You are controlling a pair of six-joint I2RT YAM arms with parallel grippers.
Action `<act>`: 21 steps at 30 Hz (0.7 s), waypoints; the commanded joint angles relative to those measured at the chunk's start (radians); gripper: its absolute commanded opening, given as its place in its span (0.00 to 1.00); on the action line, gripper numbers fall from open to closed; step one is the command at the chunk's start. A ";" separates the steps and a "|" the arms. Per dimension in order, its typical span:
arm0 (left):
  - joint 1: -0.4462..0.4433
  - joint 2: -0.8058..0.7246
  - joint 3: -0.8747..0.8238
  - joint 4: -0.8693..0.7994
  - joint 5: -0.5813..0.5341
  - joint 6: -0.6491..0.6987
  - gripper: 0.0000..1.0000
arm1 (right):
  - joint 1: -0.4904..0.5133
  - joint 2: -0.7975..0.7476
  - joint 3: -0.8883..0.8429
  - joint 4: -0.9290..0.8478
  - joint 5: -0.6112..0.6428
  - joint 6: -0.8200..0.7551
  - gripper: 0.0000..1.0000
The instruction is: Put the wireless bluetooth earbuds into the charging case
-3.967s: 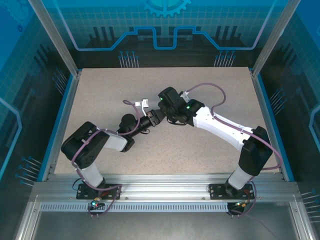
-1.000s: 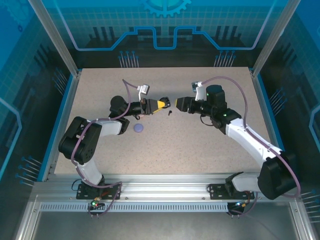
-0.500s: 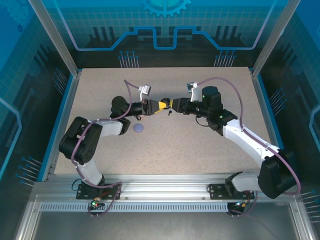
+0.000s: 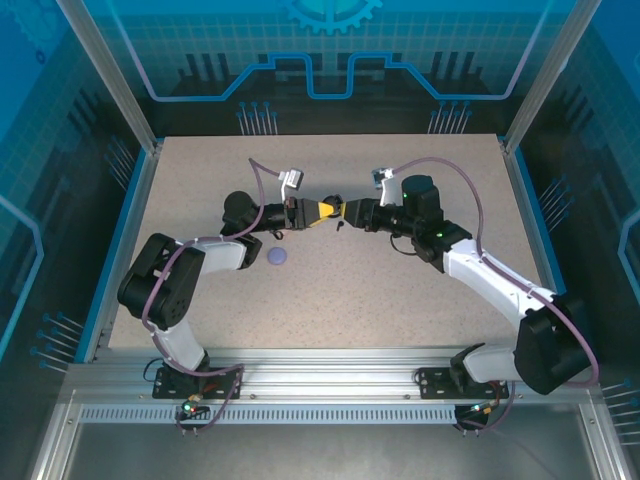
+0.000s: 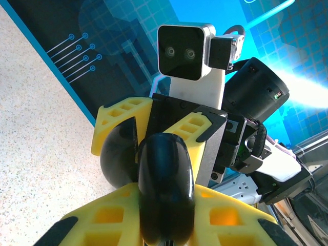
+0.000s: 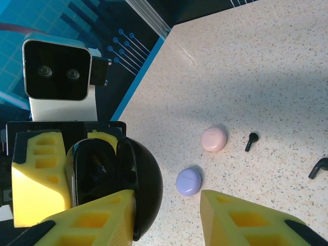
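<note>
Earbud (image 6: 251, 141), tiny, black, stemmed, on table (image 6: 256, 77), left tool (image 5: 163, 205) gripping glossy black case (image 6: 141, 179), right tool (image 6: 169, 210) parted

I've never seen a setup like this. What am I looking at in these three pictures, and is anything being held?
This is a two-armed robot working at a table. One picture looks down from above; the other two come from a camera on each wrist. The left claw grips an open black charging case. The right claw, fingers apart, is right at it. On the table lie a pink case, a lilac case and two loose black earbuds.
</note>
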 commanded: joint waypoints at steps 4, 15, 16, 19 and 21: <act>-0.020 -0.030 0.033 0.015 0.001 0.023 0.00 | 0.011 0.036 0.014 0.027 0.006 0.010 0.35; -0.023 -0.031 0.047 0.007 -0.005 0.027 0.00 | 0.011 0.023 0.009 0.001 -0.026 -0.017 0.32; -0.023 -0.031 0.048 0.005 -0.005 0.029 0.00 | 0.011 0.022 0.012 -0.012 -0.029 -0.025 0.33; -0.023 -0.030 0.052 0.003 -0.006 0.029 0.00 | 0.013 0.024 0.033 -0.064 -0.034 -0.053 0.33; -0.023 -0.032 0.054 0.001 -0.006 0.030 0.00 | 0.016 0.029 0.047 -0.097 -0.034 -0.069 0.32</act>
